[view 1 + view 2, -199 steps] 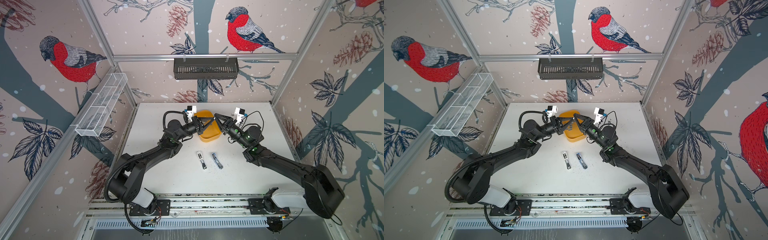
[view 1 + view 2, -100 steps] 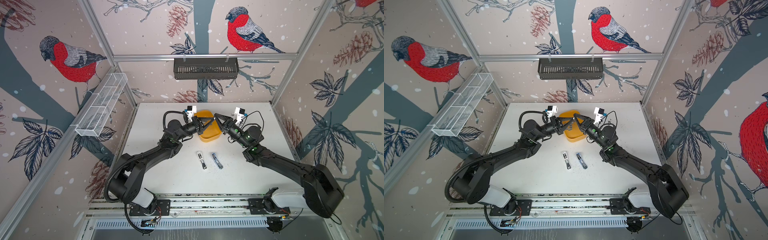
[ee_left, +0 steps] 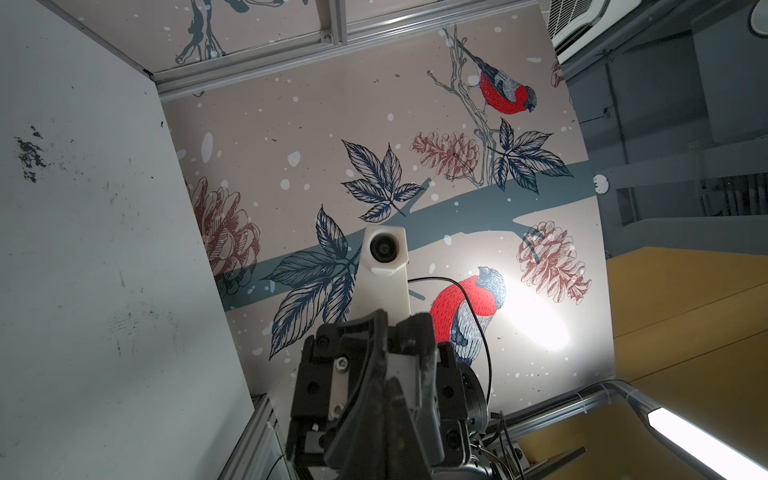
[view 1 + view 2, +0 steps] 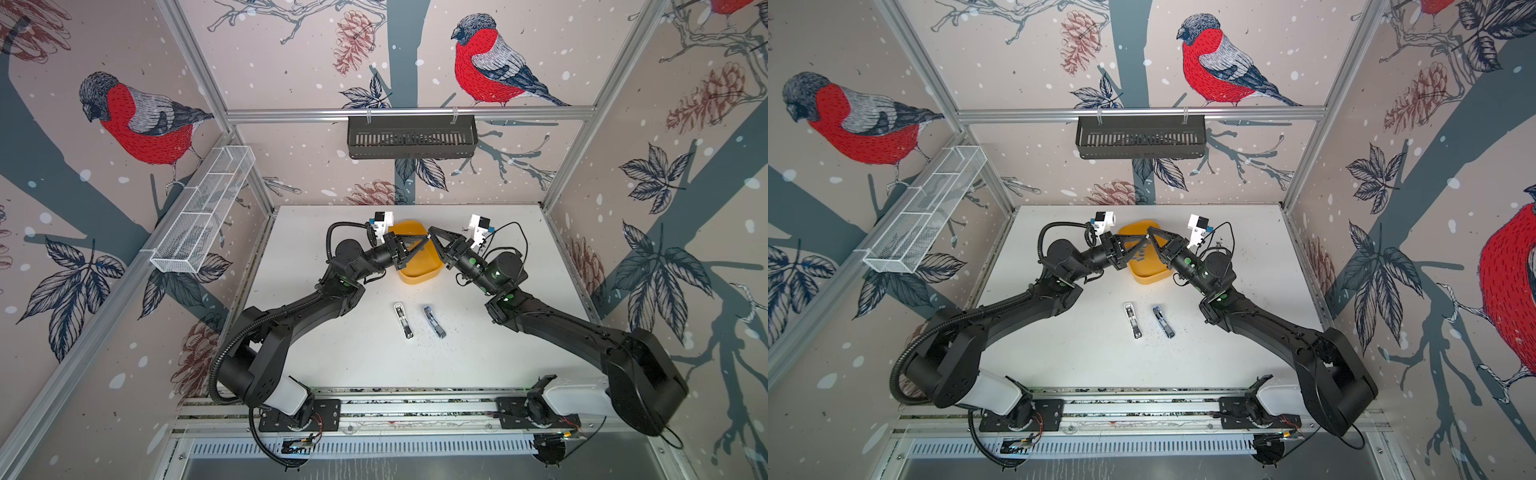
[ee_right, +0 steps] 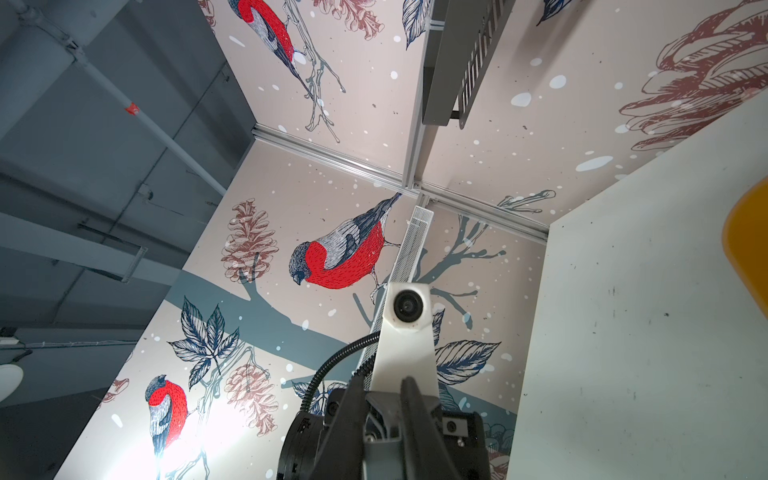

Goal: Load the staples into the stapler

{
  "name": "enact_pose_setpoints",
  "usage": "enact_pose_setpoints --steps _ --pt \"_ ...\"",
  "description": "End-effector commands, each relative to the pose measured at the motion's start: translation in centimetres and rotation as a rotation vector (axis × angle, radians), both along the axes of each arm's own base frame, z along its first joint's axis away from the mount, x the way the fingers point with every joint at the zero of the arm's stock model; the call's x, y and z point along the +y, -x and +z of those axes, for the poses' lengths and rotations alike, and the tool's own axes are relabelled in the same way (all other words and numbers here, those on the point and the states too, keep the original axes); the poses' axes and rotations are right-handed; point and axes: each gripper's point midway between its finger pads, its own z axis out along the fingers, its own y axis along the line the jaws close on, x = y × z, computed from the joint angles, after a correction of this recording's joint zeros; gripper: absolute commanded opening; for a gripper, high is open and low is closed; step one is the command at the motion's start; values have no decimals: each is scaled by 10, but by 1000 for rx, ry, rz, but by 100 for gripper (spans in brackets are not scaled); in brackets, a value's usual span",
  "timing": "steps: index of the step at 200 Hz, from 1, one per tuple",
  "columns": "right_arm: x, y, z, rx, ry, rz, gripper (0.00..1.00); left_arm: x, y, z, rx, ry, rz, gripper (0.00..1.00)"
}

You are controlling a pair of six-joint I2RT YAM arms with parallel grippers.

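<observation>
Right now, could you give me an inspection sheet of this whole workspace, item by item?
Surface: white table, scuffed.
Job's things: white stapler and blue stapler lie side by side, apart, before the yellow tray; staples too small to make out.
Clutter: dark smudges on the table.
Hands: left hand shut; right hand unclear; tips close together over the tray.
Cables: ribbed black hose on left arm; thin black wire by right wrist.
Surroundings: bird-print walls; black basket on back rail; white wire basket on side wall.

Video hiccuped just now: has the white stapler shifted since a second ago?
No. In both top views the white stapler keeps its place beside the blue stapler, same gap to the yellow tray.
</observation>
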Motion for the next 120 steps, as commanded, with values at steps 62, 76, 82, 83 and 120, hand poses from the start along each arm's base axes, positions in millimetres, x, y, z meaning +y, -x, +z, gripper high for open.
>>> enact_pose_setpoints --steps 62,76,82,83,120 --pt "-3 3 6 -29 -20 1 17 4 4 13 -51 23 -4 15" --pt "-4 3 3 -25 -18 0 17 7 4 13 -52 20 1 20" --pt "-5 3 2 -23 -17 -2 17 9 3 13 -56 14 5 24" --pt "-5 3 2 -22 -17 -2 17 9 4 13 -57 13 5 25" --pt "-10 4 -3 -17 -9 -9 17 34 -3 5 -50 -37 71 56"
